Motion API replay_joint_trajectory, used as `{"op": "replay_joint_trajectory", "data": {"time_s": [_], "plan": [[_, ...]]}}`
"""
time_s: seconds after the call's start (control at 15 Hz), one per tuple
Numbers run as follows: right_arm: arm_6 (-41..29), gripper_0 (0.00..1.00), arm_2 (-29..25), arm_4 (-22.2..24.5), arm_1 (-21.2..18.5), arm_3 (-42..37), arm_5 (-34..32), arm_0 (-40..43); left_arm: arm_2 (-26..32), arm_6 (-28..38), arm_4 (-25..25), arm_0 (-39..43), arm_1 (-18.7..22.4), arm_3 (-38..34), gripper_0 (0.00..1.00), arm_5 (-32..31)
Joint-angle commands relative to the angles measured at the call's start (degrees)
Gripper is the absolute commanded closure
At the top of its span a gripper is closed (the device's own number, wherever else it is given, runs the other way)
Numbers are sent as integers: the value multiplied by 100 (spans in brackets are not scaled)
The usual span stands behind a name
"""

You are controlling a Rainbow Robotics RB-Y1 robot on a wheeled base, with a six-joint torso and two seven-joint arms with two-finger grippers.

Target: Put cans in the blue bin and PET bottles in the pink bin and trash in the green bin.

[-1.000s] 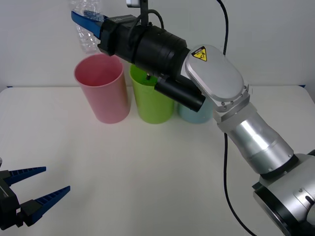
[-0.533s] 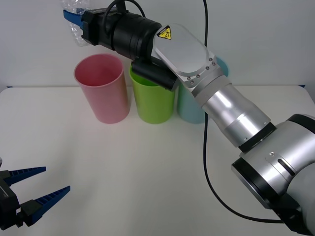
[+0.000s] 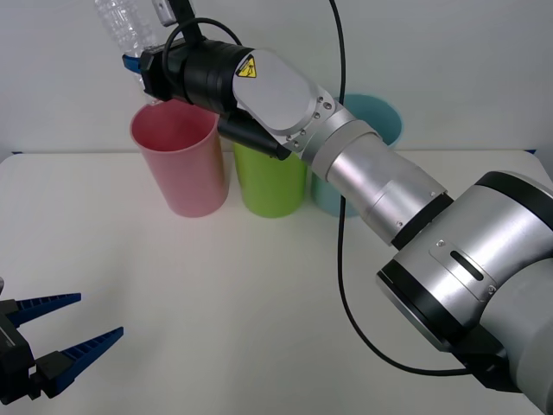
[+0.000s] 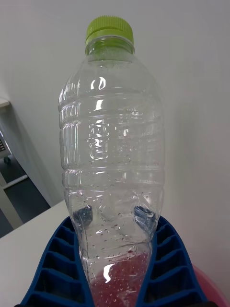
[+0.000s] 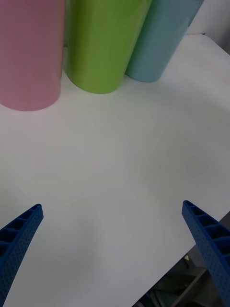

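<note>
1. Front view: right gripper [image 3: 138, 65] pinches the PET bottle [image 3: 123, 24] by its base, cap up, above the pink bin [image 3: 177, 156].
2. Centre the bottle over the rim, then release.
3. Left gripper [image 3: 73, 333] sits spread, near left.

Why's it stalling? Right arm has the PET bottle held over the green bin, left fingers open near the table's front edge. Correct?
Not quite: the PET bottle in the right gripper is above the pink bin, not the green bin, per the front view. The left gripper is open as stated.
</note>
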Motion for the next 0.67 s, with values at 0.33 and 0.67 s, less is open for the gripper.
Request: {"op": "replay_joint_trajectory", "data": {"time_s": [0.33,0.67], "plan": [[-196,100,278,476,119,627,506,4,0,0,0,0,0,0,0,0],[-310,100,480,379,119,689,559,13,0,0,0,0,0,0,0,0]]}}
